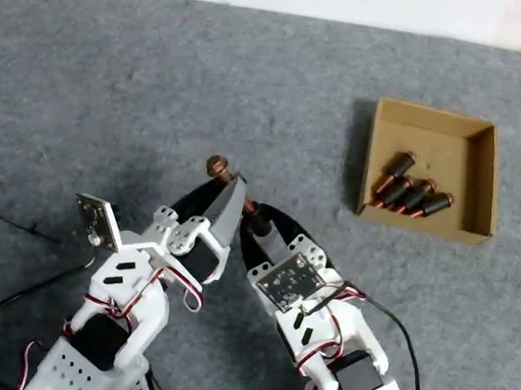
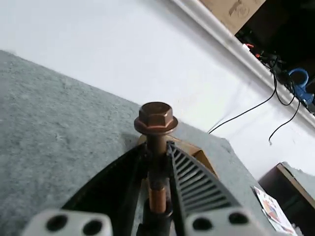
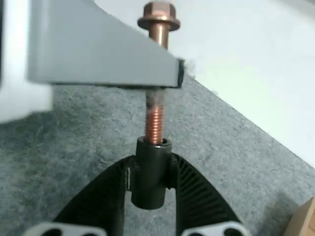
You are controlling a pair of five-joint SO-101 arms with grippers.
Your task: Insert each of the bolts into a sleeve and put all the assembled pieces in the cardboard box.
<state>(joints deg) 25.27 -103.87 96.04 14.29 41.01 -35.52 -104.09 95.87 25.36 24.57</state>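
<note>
Both grippers pinch parts at lower centre: left gripper [image 2: 157, 150] the copper hex-head bolt [image 2: 156, 119], right gripper [image 3: 150, 177] the black cylindrical sleeve [image 3: 148, 160], threads just entering. Four assembled pieces [image 1: 410, 194] already lie in the brown cardboard box [image 1: 482, 148], right; this pair remains.

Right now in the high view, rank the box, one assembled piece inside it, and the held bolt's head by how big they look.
1. box, largest
2. assembled piece
3. bolt head, smallest, though held up nearer the camera
</note>
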